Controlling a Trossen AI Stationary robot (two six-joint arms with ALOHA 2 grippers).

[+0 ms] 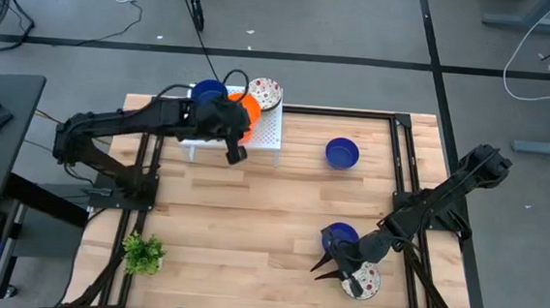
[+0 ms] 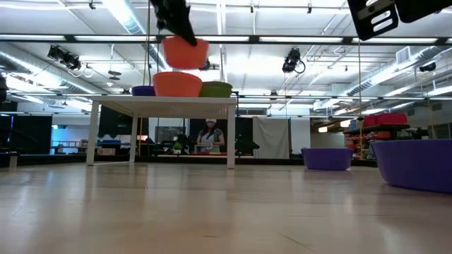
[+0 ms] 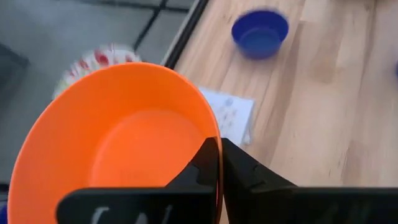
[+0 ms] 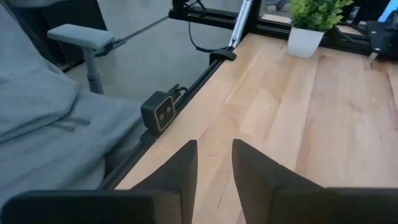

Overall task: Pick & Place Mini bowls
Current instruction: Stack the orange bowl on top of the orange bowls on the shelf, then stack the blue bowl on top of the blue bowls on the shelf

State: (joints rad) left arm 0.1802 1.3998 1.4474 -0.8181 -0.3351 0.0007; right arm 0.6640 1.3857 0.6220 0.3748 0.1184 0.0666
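Observation:
My left gripper (image 3: 217,163) is shut on an orange mini bowl (image 3: 118,143), which hangs over the white perforated rack (image 1: 257,138) at the table's far left. On the rack rest another orange bowl (image 2: 176,83), a blue bowl (image 1: 208,93) and a speckled white bowl (image 1: 265,93). Another blue bowl (image 1: 342,153) sits on the table right of the rack. My right gripper (image 4: 214,163) is open over bare wood near the table's front edge, with a blue bowl (image 1: 342,236) and a speckled bowl (image 1: 365,282) beside it. My left gripper pinches the orange bowl's rim (image 3: 214,146), one finger inside the bowl and one outside. The fingers slant down from above. The bowl hangs clear of the rack, mouth up, right over the orange bowl that rests there (image 2: 186,53).
A small green plant (image 1: 142,252) in a white pot stands at the near left corner. A black frame (image 1: 398,133) runs along the table's edges. A person in a grey top (image 4: 37,118) sits past the table's near edge, beside a small camera (image 4: 158,112).

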